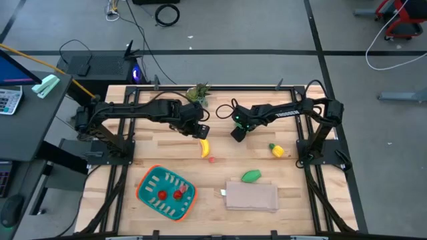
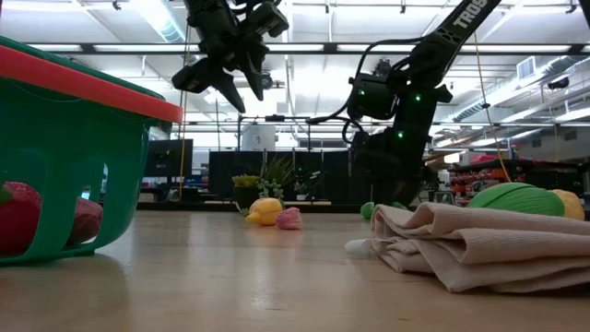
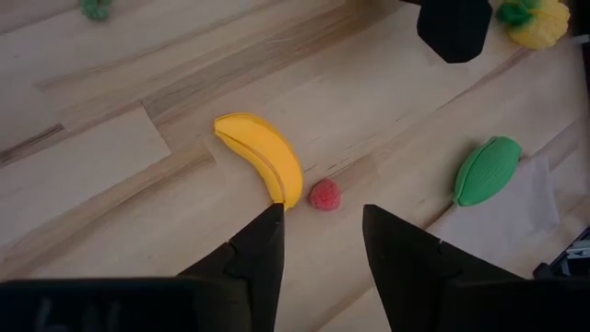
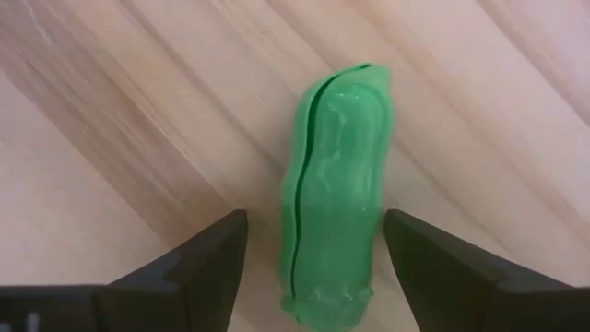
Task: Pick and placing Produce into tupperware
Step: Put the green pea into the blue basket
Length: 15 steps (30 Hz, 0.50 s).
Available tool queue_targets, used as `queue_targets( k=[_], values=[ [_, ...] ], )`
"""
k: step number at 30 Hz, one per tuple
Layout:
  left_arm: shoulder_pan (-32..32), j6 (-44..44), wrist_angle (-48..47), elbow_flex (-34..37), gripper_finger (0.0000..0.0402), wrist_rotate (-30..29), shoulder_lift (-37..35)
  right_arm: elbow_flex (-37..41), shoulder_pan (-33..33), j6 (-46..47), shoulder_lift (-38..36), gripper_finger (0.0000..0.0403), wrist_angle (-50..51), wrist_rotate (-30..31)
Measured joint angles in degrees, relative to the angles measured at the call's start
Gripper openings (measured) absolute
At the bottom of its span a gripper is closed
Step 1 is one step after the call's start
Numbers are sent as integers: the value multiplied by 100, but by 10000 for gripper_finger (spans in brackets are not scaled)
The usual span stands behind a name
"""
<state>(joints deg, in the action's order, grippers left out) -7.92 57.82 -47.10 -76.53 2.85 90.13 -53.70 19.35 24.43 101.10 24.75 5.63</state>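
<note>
The left gripper hangs above the wooden surface near its far middle, its jaws open and empty, just over the upper end of the banana. In the left wrist view the banana lies flat ahead of the parted fingers, with a small red piece just beside its tip and a ribbed green piece farther off, touching the edge of the cloth. The right gripper is low over the surface to the banana's right, jaws open on either side of a pale green pod that lies between them; whether the fingers touch it cannot be told. A yellow piece with a green top sits near the right arm's base. The tupperware stands at the near left with three reddish pieces inside, well apart from both grippers. The folded beige cloth lies at the near middle, the ribbed green piece at its far edge. A leafy plant sits at the far edge. In the low view the right arm's white lettering reads "TROS", the rest cut off.
</note>
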Motion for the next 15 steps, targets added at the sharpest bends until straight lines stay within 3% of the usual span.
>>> queue_targets(
  k=[5,13,15],
  values=[
    [0,-41,187,0,142,0,0,3,2,1,0,241,-19,0],
    [4,-63,567,3,114,257,-182,5,2,9,-1,126,-56,1],
    [0,-63,649,4,108,256,-292,4,2,80,-4,115,-79,-4]
  ],
)
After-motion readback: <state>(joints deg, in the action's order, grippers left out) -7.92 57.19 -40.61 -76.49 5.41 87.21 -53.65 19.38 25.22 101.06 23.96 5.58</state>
